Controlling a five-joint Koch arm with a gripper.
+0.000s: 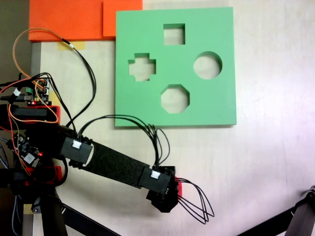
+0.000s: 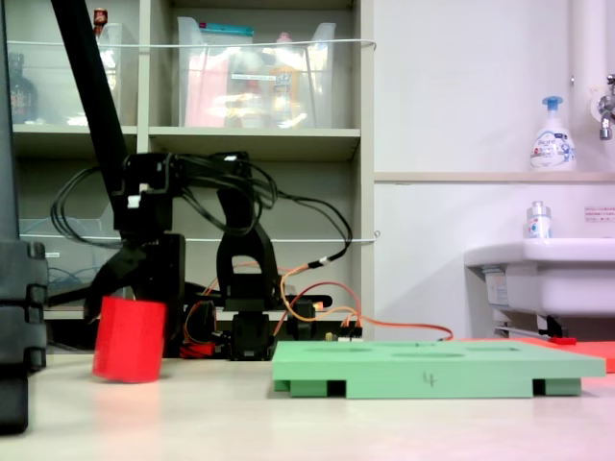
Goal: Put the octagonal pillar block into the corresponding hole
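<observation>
The octagonal pillar block (image 2: pixel 130 339) is a bright red, matte, solid prism with a flat top, standing upright with its base on the pale table (image 2: pixel 307 423), well apart from the green board (image 2: pixel 423 370). From above only a sliver of its red shows under the black arm head. The hand (image 2: pixel 130 288) sits directly over the block, a dark finger running down to the block's upper edge; its jaws grip the block. The board (image 1: pixel 216 105) is a flat, thick, foam-like square with square, cross, round and eight-sided cutouts. The corresponding hole (image 1: pixel 175 99) lies at the board's edge nearest the arm
</observation>
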